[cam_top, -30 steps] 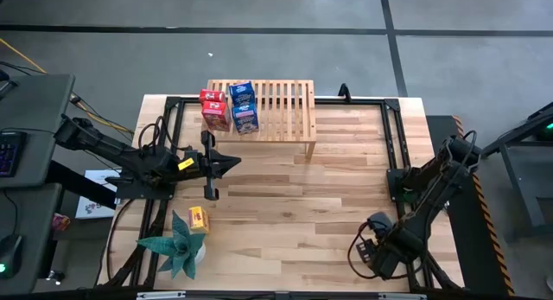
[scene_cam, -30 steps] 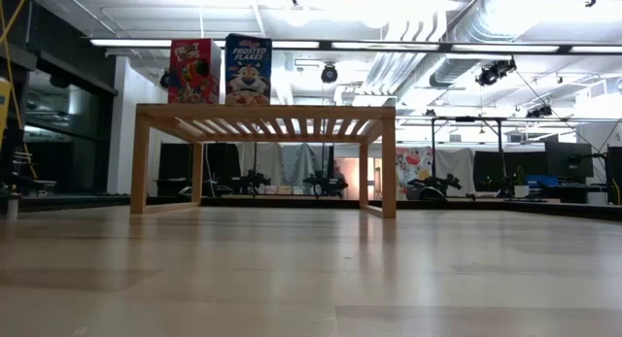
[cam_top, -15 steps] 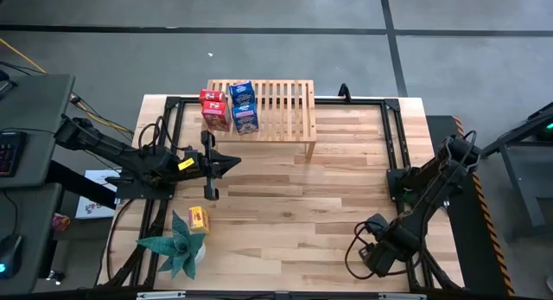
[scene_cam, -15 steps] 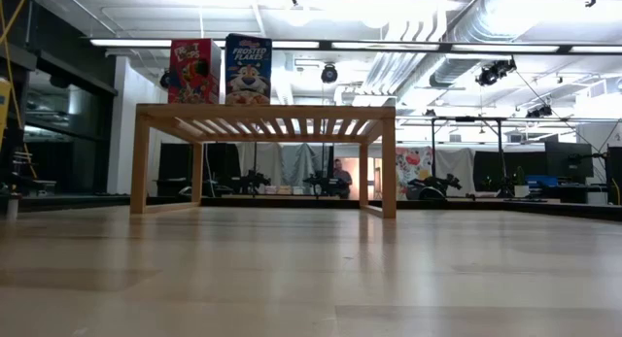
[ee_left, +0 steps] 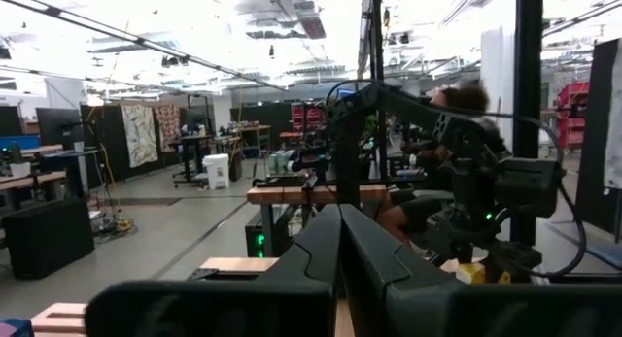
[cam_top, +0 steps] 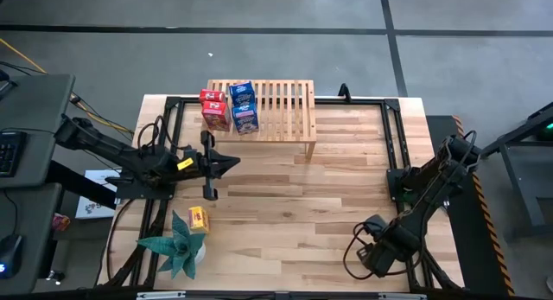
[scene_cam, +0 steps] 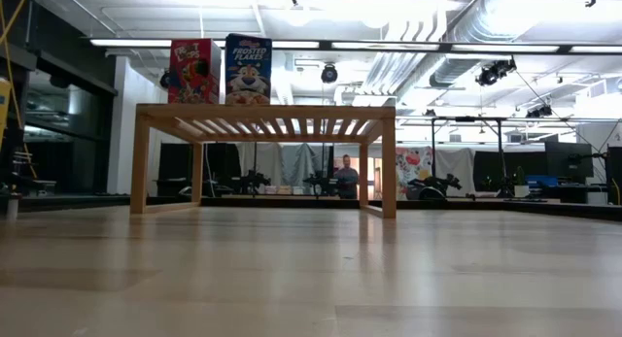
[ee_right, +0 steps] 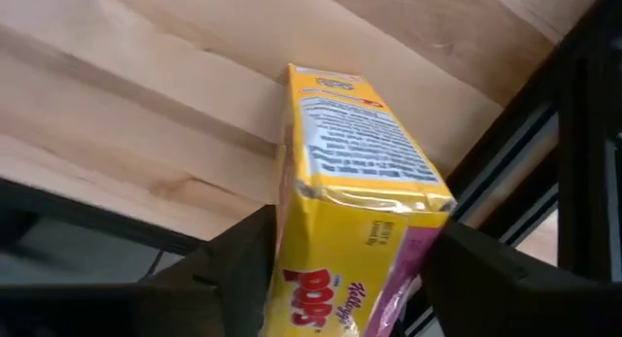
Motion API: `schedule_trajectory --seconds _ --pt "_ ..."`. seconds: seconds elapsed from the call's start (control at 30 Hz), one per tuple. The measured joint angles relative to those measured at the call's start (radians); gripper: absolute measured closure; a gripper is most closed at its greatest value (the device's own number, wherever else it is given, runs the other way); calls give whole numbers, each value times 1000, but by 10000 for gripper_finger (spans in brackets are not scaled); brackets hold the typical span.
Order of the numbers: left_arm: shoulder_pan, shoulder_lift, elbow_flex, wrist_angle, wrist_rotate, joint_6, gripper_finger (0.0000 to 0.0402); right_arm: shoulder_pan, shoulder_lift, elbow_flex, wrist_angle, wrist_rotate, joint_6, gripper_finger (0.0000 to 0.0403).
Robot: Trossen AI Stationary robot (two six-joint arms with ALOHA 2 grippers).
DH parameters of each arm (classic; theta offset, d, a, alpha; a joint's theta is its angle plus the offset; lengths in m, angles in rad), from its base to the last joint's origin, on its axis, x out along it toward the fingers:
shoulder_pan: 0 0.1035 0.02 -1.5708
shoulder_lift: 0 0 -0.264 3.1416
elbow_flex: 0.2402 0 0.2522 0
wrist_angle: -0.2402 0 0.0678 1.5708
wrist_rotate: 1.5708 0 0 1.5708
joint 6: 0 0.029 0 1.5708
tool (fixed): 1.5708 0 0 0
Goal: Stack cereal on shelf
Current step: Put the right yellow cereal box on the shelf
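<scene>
Jaws of the right gripper (ee_right: 335, 279) are closed around a yellow cereal box (ee_right: 355, 201), one dark finger on each side of it. This gripper sits far from the shelf (cam_top: 276, 110), down at the near right corner of the surface (cam_top: 328, 196). The box is inside the edge there.

To do this step well, the right arm should keep a firm hold, because the box is light card and could slip or get squashed. I think it should lift the box up first, then carry it across to the shelf. It should come in high, above the slats, so the box does not bump the wood.

Two red boxes (cam_top: 214, 110) and two blue boxes (cam_top: 244, 107) already stand on the left part of the shelf. The bare slats to their right look like the best spot. The box should go down flat and upright, just beside the blue ones.

Jaws of the left gripper (cam_top: 226, 162) are closed with nothing in them. It waits in front of the shelf's left end. A second yellow box (cam_top: 199, 218) lies farther out from the shelf, next to a teal plant (cam_top: 177, 244).
</scene>
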Motion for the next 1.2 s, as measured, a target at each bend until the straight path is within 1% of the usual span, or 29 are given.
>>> schedule_trajectory --seconds 0.17,0.3,0.37,0.43,0.57,0.73,0.83,0.9,0.97,1.07,1.2 --pt "-35 -62 0 -65 0 35 401 0 0 0 48 32 -98 242" --pt "-61 -112 0 -98 0 27 401 -13 -1 12 89 44 -200 283" --pt "-79 -129 0 -134 0 26 401 -25 -4 30 127 76 -255 297" --pt "-97 -141 0 -163 1 26 402 -46 -9 56 181 146 -342 305" --pt "-119 -147 0 -185 1 30 402 -130 -10 182 241 299 -636 309" --pt "-122 -147 0 -167 1 18 401 -262 -11 434 238 468 -1078 309" --pt "-122 -146 0 -171 1 -4 402 -327 -13 580 208 594 -1318 310" --pt "-123 -139 0 -177 1 -25 402 -370 -11 657 169 687 -1456 310" --pt "-122 -129 0 -188 1 -43 402 -419 -9 722 136 757 -1580 310" --pt "-122 -114 0 -180 -7 -46 402 -523 -4 798 126 805 -1721 310" --pt "-122 -101 0 -165 -10 -50 402 -678 -2 843 98 808 -1832 310"
